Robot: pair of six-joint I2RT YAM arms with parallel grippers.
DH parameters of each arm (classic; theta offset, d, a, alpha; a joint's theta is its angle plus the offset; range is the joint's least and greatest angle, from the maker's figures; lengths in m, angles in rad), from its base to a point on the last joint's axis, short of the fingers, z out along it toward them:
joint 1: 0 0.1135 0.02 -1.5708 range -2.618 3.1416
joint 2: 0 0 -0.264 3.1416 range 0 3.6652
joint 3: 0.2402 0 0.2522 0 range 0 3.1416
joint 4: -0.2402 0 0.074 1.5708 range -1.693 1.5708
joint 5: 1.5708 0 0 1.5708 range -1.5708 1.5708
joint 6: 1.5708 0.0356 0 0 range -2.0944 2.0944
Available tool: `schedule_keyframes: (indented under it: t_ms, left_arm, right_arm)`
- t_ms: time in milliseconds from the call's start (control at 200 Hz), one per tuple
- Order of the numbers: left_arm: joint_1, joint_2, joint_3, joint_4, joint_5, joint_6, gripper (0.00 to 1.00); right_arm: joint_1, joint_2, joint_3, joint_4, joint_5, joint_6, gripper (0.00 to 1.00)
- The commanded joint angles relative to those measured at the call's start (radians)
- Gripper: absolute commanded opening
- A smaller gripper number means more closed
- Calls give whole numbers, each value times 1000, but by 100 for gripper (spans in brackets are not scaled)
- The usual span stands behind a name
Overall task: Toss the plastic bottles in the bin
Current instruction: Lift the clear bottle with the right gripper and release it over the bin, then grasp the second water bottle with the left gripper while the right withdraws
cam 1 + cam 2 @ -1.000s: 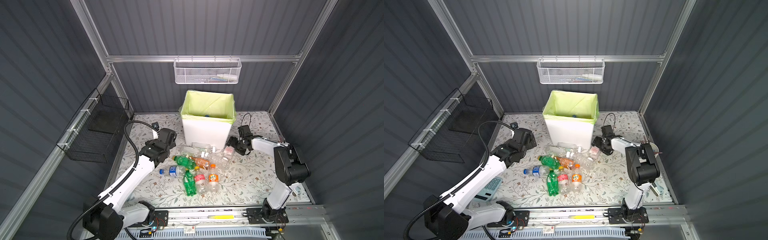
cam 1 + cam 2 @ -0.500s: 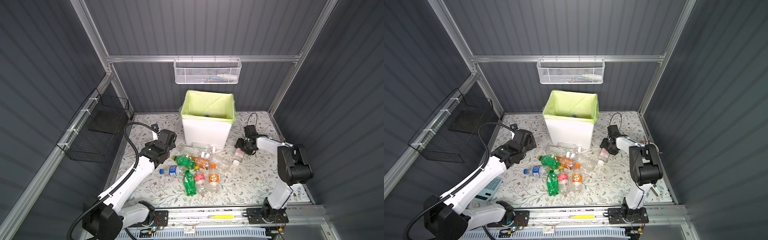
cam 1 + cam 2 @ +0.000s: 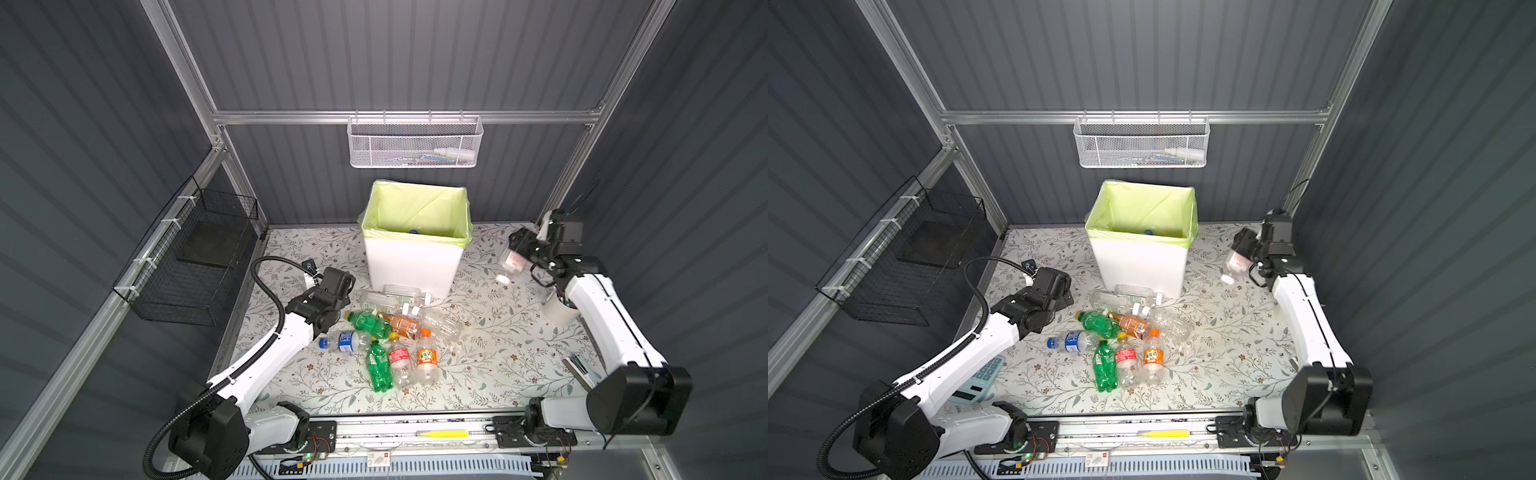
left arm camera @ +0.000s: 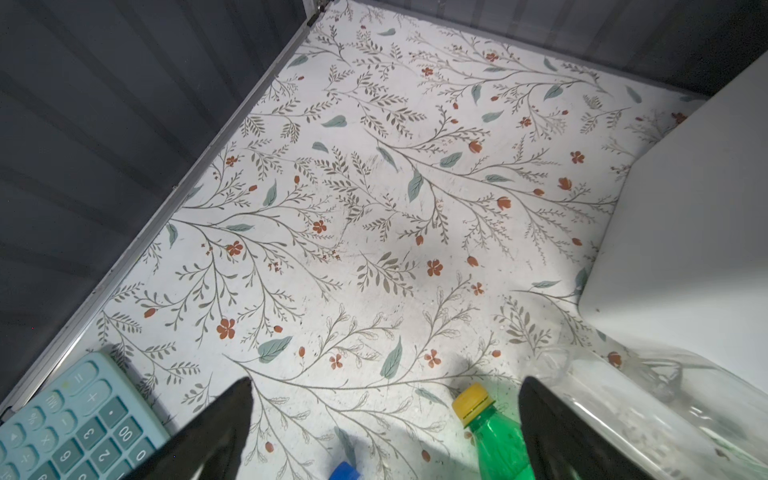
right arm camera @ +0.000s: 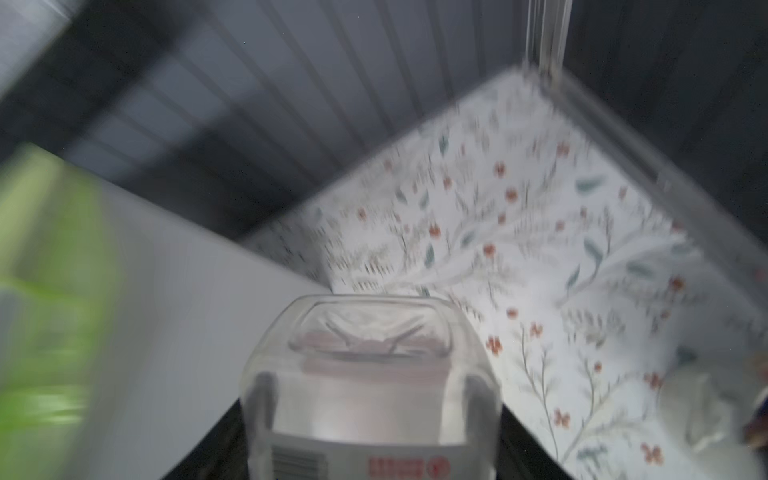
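Right wrist view, right gripper (image 5: 370,419) clamping pink-labelled bottle (image 5: 374,357); left gripper (image 4: 384,386) spread wide

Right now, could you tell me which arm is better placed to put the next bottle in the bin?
The right arm: its jaws grip a pink-labelled bottle, held up beside the bin. The left arm has open, empty jaws.

The right gripper (image 3: 519,249) narrows onto the clear pink-labelled bottle (image 3: 510,266), draws it away from the heap of bottles (image 3: 399,332) before the bin (image 3: 411,266), and lifts it cap-down off the floor, farther right and back.
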Motion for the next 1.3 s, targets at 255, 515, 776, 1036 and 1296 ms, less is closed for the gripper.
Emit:
schedule_keyframes:
  t_ms: [255,515,776,1036,1296]
  left_arm:
    - [23,11,-66,-15,77,-76,100]
    - [22,29,-67,9,147,-76,100]
    - [21,26,-15,-12,169,-13,100]
    - [-18,-42,-10,-43,175,-44,100]
    - [-191,7,58,-180,79,-26,100]
  right_arm:
    - [38,28,413,152,-78,88,45]
    - [332,437,814,-189,-196,-100,70]
    - [342,260,771,-71,30,-194,99]
    - [314,47,405,-2,78,-177,99]
    - [220,-134,-4,49,40,-71,99]
